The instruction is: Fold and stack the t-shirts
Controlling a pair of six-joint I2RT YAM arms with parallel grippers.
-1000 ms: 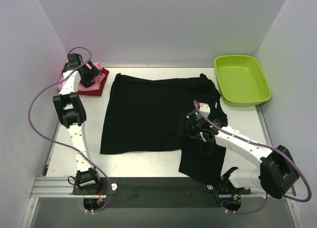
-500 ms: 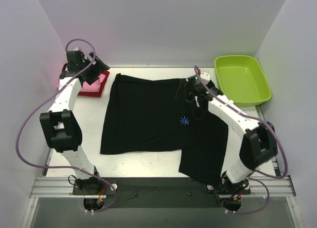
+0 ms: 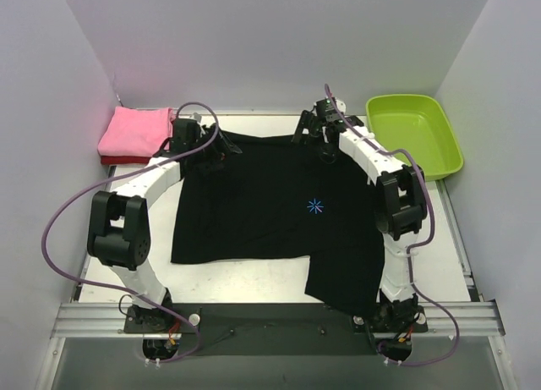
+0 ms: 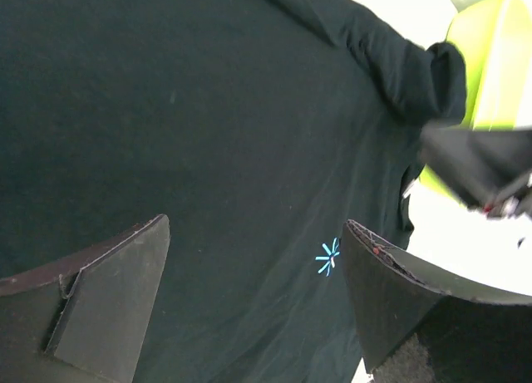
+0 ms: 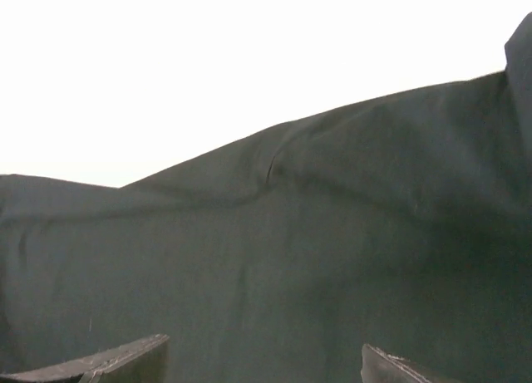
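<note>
The black t-shirt lies spread flat across the middle of the tabletop, its blue starburst facing up and its near right part reaching the near edge. The pink t-shirt sits folded on the dark red t-shirt in the far left corner. The left hand hangs over the black t-shirt's far left corner, fingers apart. The right hand is at its far edge, fingers also apart. A green tub occupies the far right corner.

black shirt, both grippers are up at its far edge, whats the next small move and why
Probably lower both and pinch that far edge. The left gripper and right gripper sit open above the black shirt, which lies spread out, unfolded; gripping the edge would let them fold it over.
</note>
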